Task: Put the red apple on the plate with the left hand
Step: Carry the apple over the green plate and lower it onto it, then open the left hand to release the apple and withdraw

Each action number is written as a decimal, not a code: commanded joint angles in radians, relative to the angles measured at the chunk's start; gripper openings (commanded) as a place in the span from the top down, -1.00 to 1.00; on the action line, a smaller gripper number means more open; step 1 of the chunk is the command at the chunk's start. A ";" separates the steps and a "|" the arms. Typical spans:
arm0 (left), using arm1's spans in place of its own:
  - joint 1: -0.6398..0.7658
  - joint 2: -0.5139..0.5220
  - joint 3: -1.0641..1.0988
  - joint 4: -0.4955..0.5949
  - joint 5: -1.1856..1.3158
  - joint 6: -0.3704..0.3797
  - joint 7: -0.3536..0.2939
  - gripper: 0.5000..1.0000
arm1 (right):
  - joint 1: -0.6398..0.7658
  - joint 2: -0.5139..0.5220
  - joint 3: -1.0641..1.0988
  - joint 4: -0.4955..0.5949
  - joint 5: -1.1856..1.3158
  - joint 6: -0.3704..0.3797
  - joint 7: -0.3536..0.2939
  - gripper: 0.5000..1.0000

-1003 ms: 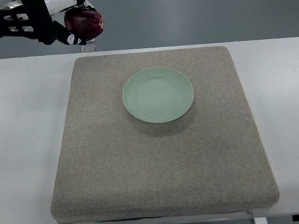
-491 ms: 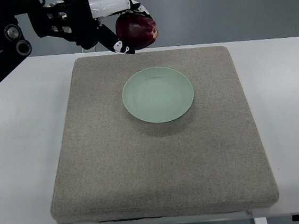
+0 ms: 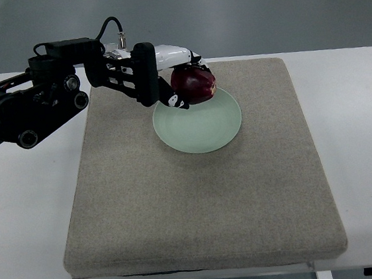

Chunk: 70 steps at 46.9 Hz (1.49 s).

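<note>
- Left hand (image 3: 178,80) reaching in over the far rim of the green plate (image 3: 201,128), fingers clamped around the red apple (image 3: 193,84).
- Apple held above the plate's far edge, overlapping the rim; whether touching the plate cannot be told.
- Plate sitting toward the far half of the grey mat (image 3: 199,198), otherwise bare.
- Carry stage judged nearly done: apple brought to the plate, not yet released.
- Left to do: lower toward the plate's middle, open the fingers, draw the hand clear.
- Right hand not visible.
</note>
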 commanded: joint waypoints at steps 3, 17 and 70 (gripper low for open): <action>0.031 -0.003 0.003 0.008 0.055 0.039 0.000 1.00 | 0.000 0.000 0.000 0.000 0.000 0.000 0.000 -0.73; 0.071 -0.043 0.024 0.082 0.062 0.064 0.000 1.00 | 0.000 0.000 0.000 0.000 0.000 0.000 0.000 -0.73; 0.061 -0.029 0.047 0.056 -0.137 0.067 -0.002 -0.87 | 0.000 0.000 0.000 0.000 0.000 0.000 0.000 -0.73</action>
